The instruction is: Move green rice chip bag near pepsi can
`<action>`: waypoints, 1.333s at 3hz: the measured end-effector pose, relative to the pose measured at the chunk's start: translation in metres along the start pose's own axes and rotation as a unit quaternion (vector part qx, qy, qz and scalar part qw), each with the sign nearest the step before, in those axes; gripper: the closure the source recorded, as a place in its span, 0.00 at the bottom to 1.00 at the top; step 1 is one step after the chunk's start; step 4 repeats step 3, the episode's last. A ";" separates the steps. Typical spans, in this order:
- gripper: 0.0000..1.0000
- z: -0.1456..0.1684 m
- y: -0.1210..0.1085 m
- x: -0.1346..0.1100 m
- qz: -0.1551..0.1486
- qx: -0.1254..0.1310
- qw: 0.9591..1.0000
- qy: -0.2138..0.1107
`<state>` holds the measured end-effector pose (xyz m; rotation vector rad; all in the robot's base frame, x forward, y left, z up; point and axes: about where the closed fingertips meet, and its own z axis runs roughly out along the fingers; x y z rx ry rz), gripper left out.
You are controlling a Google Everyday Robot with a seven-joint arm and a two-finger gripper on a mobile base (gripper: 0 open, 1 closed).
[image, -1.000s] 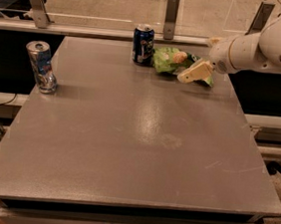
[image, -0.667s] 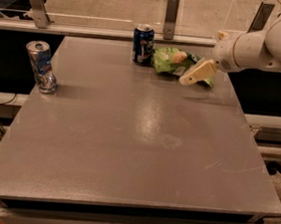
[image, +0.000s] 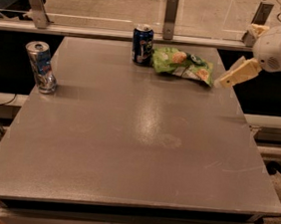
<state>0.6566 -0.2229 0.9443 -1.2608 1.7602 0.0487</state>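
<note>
Nearly done: green rice chip bag (image: 181, 63) lies beside pepsi can (image: 142, 44).
Gripper (image: 225, 82): at bag's right edge; open, holding nothing.
Risk: snagged bag slides away.

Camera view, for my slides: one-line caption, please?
The chip bag lies beside the pepsi can at the far end of the table; the gripper hangs just right of it.

Bag (image: 182, 63) (between pepsi can (image: 142, 44) and gripper (image: 224, 81))

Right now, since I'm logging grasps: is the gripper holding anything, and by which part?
Nothing appears held. The gripper hangs just right of the bag, which lies on the table beside the can.
</note>
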 end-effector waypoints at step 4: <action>0.00 -0.122 0.016 0.011 -0.042 -0.008 0.998 0.049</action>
